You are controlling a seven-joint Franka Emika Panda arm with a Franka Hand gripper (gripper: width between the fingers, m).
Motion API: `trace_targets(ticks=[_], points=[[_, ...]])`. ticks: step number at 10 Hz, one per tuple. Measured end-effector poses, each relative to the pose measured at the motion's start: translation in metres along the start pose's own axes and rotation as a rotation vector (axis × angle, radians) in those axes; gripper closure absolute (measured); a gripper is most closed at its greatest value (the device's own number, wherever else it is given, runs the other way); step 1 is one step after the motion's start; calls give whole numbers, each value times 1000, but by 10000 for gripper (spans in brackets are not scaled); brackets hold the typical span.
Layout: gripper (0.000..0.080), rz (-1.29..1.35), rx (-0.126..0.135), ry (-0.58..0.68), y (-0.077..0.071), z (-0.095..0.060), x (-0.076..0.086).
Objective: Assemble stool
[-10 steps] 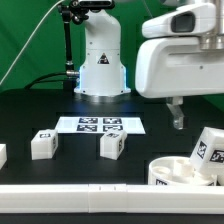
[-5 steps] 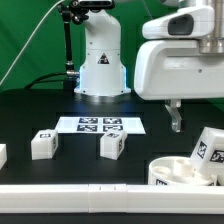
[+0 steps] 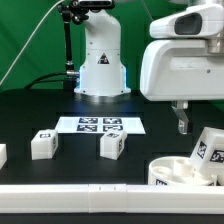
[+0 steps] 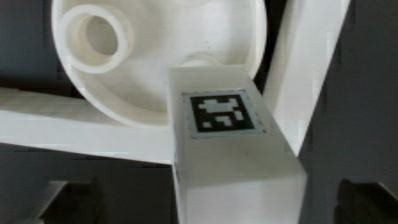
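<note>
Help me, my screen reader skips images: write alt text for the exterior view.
The robot's gripper hovers above the round seat at the exterior view's right; two tagged legs lie by the marker board on a black table.

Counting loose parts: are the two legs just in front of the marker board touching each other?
Apart. In the exterior view, bare table separates the leg on its left from the leg on its right.

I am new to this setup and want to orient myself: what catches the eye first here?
The big white hand hangs open at the exterior view's right, over the round seat and a tilted tagged leg. Near the marker board in the middle stand a loose leg and a second loose leg, apart from each other.
</note>
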State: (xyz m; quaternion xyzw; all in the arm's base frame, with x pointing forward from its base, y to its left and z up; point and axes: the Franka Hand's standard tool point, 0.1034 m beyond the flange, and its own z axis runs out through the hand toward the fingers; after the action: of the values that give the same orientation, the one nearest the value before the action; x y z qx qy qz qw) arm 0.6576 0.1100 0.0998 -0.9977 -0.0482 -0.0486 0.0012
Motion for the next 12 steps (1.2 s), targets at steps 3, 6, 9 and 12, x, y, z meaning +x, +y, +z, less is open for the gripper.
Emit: trace_targets(ticks=[3,6,9,12], points=[[151,-10,-1,2,-1,10,-9],[197,-10,-2,1,1,10,-10],[465,-31,0,10,4,11,-10],[465,-30,0,10,5,11,-10]])
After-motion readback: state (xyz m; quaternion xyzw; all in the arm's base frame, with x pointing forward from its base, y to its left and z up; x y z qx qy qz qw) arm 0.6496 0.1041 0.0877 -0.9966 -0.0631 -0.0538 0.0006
